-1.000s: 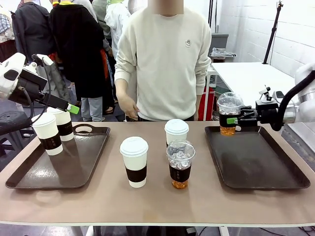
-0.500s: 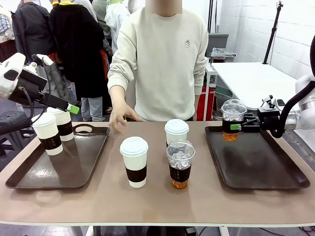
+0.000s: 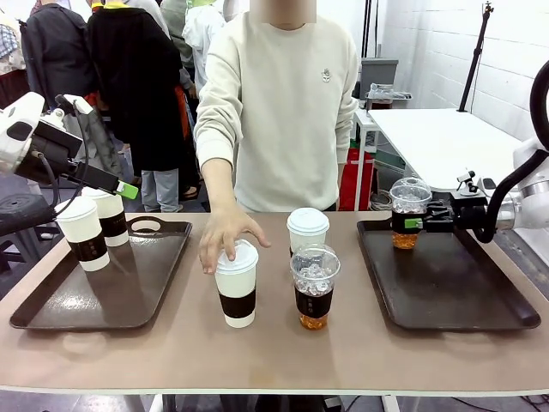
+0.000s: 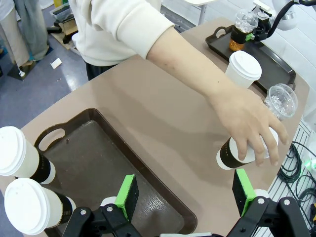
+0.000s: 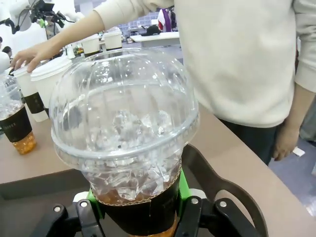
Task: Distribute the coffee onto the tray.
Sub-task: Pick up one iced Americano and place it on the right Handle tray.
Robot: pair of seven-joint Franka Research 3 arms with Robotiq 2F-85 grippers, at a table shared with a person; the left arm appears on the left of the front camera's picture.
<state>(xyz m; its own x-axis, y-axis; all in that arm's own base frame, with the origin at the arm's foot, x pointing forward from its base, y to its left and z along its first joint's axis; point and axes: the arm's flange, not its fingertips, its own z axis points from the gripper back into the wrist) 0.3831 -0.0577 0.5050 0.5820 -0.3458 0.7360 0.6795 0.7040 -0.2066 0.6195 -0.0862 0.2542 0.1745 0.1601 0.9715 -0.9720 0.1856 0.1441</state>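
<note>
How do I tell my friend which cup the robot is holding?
Find the dark brown tray on the robot's right side of the table. At its far corner nearest the person, the right gripper grips an iced drink cup. It is clear with a dome lid, unlike the white paper cups, and the other iced cup stands mid-table, off any tray.
</note>
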